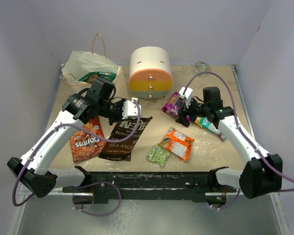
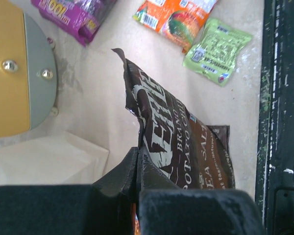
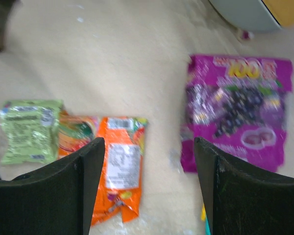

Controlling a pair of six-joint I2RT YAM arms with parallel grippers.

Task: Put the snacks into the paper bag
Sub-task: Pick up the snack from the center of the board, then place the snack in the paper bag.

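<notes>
Gripping: my left pincer (image 2: 138, 164) is clenched on the top edge of the brown chip bag (image 2: 181, 142); in my left wrist view both fingers press together on the crinkled foil.
Brown chip bag: it runs from that pincer toward the near edge of the table (image 1: 206, 154), just beside the red-orange Doritos packet (image 1: 86, 142), which lies flat on its left.
Right pincer (image 3: 149, 147): released, with the fingers spread wide and nothing between them. I have it hanging over bare table between the orange packet (image 3: 117, 166) and the purple packet (image 3: 235, 107).
Paper bag (image 1: 88, 62): it lies at the far left corner of the table with its mouth facing the middle. A green packet (image 1: 94, 77) shows inside the mouth and a tan handle (image 1: 99, 44) loops up behind it.
Lime-green packet (image 1: 158, 155): touches the orange packet, toward the near edge.
Teal packet (image 1: 210, 128): toward the right edge, partly under my right arm.
Round container (image 1: 150, 72): at the far edge, between the paper bag and the purple packet.
</notes>
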